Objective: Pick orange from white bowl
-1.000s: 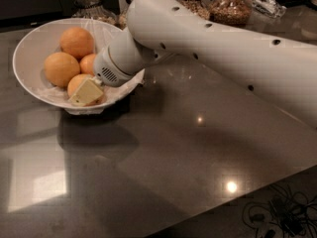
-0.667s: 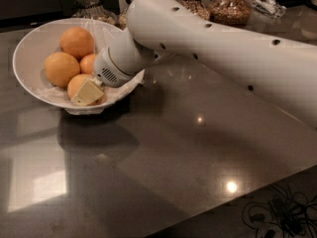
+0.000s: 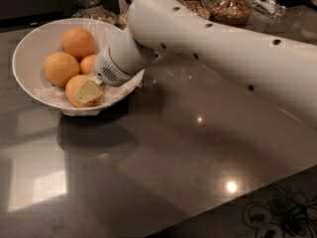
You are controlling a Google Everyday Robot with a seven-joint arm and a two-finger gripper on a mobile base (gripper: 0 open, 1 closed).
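Unmoved, hand [image 3: 89, 89] sits against front orange [image 3: 71, 91] in white bowl [image 3: 33, 39]; grip unclear.

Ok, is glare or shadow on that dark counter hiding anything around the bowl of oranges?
In the camera view, glare sits on the glossy dark countertop: two small bright spots and a pale reflected patch, all clear of the wide white bowl. The bowl's shadow falls in front. The gripper is at the front orange, well lit.

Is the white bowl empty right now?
No, four oranges lie in the white bowl, with the gripper on the front one.
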